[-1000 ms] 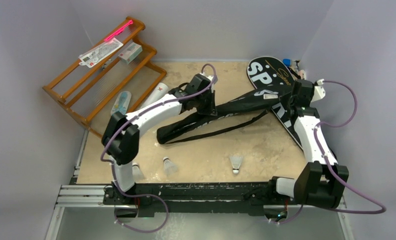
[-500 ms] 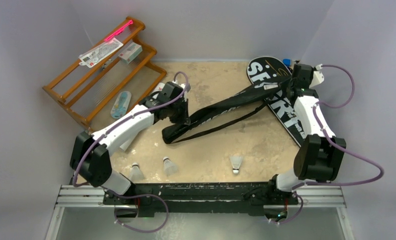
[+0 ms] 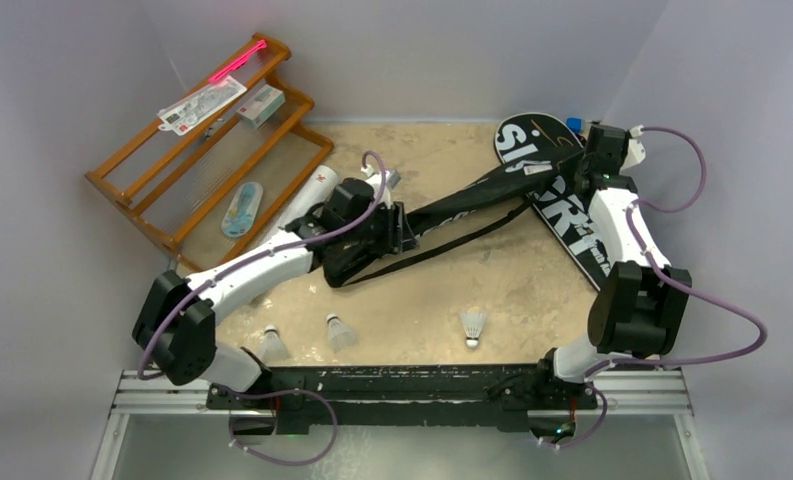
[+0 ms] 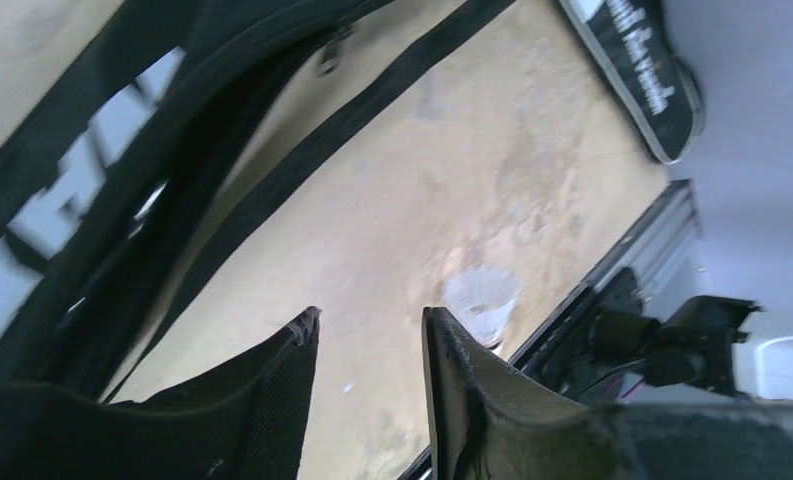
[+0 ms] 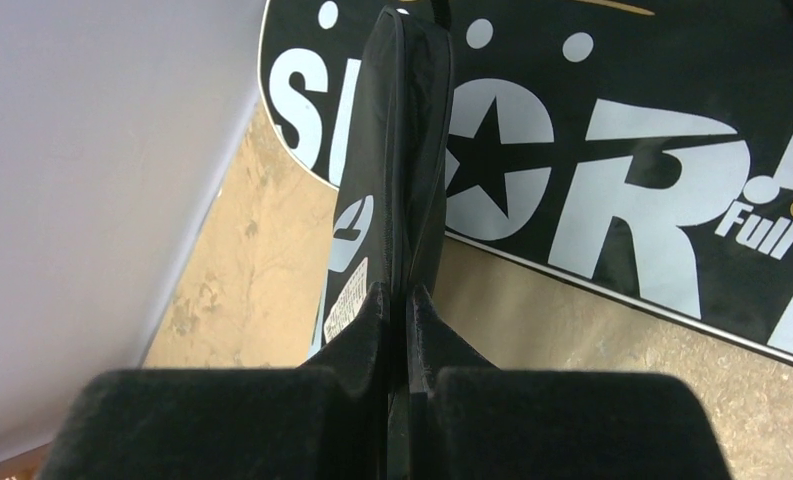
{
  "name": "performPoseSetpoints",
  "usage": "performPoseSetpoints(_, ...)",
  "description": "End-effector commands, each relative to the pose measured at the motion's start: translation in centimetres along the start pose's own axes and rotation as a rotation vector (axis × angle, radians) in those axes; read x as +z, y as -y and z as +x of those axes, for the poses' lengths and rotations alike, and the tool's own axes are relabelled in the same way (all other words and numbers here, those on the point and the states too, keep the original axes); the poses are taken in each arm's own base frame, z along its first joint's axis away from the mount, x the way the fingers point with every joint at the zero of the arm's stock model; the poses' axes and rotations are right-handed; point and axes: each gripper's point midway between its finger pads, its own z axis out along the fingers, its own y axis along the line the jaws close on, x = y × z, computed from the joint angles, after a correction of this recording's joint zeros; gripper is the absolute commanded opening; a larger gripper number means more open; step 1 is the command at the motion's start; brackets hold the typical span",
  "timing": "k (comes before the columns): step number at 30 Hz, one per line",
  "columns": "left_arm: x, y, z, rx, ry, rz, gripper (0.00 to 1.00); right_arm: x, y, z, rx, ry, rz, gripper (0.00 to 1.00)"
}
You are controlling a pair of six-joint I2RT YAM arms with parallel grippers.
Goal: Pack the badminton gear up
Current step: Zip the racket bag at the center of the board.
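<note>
A black racket bag with white lettering stretches slantwise across the table, and its strap hangs below it. My right gripper is shut on its upper edge, with the jaws pinched on the fabric. My left gripper is open and empty beside the bag's lower end, its fingertips over bare table. A second black bag lies flat at the right back, also in the right wrist view. Three shuttlecocks stand near the front. The white tube lies by the rack. No racket shows.
An orange wooden rack stands at the back left with a carton and a card on it. Walls close in on the left, back and right. The metal rail runs along the front edge.
My left gripper swung left and nearer, then back right to the bag's lower end. My right gripper moved toward the back wall with the bag's edge and pulled the bag straighter.
</note>
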Motion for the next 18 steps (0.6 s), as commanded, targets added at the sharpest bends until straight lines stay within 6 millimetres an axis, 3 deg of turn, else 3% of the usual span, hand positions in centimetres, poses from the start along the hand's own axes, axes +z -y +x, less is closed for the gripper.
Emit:
performPoseSetpoints(1, 2.2, 4.4, -3.9, -0.044, 0.219, 0.183, 0.43, -2.2, -2.3, -1.8, 0.063, 0.052, -0.095, 0.0)
performPoseSetpoints(5, 4.3, 5.3, -4.0, -0.065, 0.265, 0.233, 0.57, -2.9, -2.2, -1.7, 0.087, 0.052, -0.109, 0.0)
performPoseSetpoints(13, 6.9, 4.2, -3.7, -0.113, 0.327, 0.229, 0.67, -4.3, -2.7, -2.5, 0.098, 0.073, -0.139, 0.0)
performPoseSetpoints(18, 8.0, 3.4, -4.1, -0.097, 0.391, 0.237, 0.68, -4.8, -3.0, -2.6, 0.111, 0.071, -0.167, 0.0)
